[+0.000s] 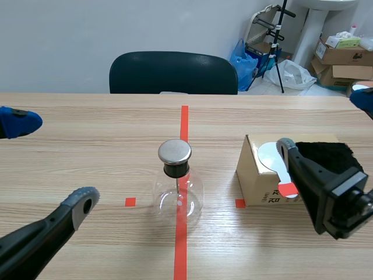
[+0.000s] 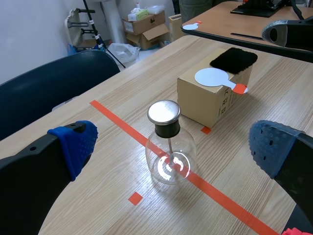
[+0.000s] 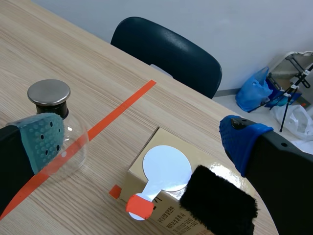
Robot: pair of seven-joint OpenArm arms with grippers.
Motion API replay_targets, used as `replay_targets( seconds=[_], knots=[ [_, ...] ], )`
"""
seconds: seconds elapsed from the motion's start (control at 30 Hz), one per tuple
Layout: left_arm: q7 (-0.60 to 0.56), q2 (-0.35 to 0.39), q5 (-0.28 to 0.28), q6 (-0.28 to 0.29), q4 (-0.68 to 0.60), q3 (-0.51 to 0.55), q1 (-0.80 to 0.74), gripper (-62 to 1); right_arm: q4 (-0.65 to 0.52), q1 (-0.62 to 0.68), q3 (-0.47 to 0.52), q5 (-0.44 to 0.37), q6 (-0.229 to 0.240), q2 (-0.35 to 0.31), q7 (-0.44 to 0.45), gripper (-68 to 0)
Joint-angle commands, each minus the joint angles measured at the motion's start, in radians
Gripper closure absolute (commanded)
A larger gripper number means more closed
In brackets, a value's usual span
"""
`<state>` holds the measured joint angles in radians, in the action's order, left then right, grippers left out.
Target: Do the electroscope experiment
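electroscope flask [image 1: 178,186] upright near box [image 2: 200,105]; white paddle [image 3: 164,171], black fur [image 3: 217,208] atop it

The scene view looks from between the arms, low over the pale wooden counter [image 1: 70,116], and faces the dark blue chair [image 1: 173,73] at its far edge. The left wrist view sits close behind the left tool [image 2: 173,147], looking forward and down between its spread fingers. The right wrist view does likewise behind the right tool [image 3: 143,139]. All three share the clear glass flask with a round metal cap [image 1: 166,195], ahead of the left tool, and the brown cardboard box [image 1: 256,175], ahead of the right tool.
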<state>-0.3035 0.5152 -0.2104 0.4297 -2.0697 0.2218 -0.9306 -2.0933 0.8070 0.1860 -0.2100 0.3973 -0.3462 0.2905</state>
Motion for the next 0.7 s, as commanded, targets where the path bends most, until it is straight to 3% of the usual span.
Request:
replay_targets(
  seconds=[0.0,0.67],
  knots=[
    [-0.017,-0.01,-0.012,0.002,-0.006,0.001,0.003,-62.3,-0.002,-0.009,-0.002,-0.007,-0.007,-0.006,-0.082,-67.9],
    [-0.016,-0.01,-0.011,0.002,-0.006,0.001,0.003,-62.3,-0.002,-0.01,-0.002,-0.007,-0.007,-0.005,-0.09,-67.9]
  ],
)
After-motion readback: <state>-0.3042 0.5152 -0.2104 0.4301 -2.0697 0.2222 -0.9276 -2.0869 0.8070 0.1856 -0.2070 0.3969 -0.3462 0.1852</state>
